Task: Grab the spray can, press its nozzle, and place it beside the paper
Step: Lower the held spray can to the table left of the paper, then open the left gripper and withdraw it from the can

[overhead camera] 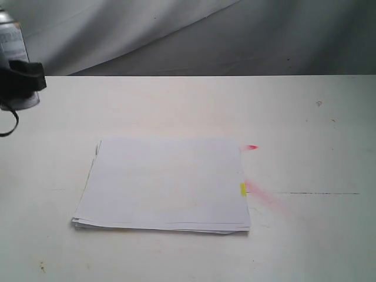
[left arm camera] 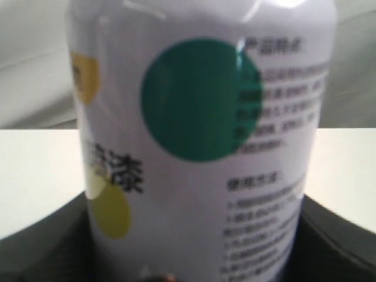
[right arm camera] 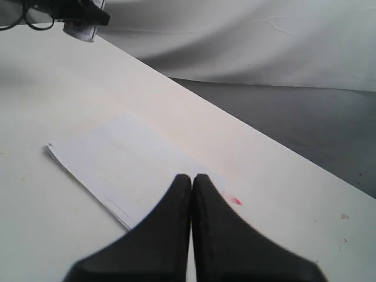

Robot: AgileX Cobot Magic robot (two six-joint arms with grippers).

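Observation:
The spray can (overhead camera: 13, 44) hangs in the air at the far left edge of the exterior view, well above and left of the paper. My left gripper (overhead camera: 22, 79) is shut on its body. In the left wrist view the spray can (left arm camera: 200, 141) fills the frame: white label, teal dot, yellowish dots, black print. Its nozzle is out of view. The paper (overhead camera: 167, 183), a thin white stack with a small yellow tab (overhead camera: 242, 189), lies flat mid-table. My right gripper (right arm camera: 192, 178) is shut and empty, held up clear of the paper (right arm camera: 123, 161).
Pink spray stains (overhead camera: 264, 197) mark the white table (overhead camera: 317, 247) just right of the paper, with a small red spot (overhead camera: 251, 147) near its far right corner. A grey cloth backdrop (overhead camera: 235, 35) hangs behind the table's far edge.

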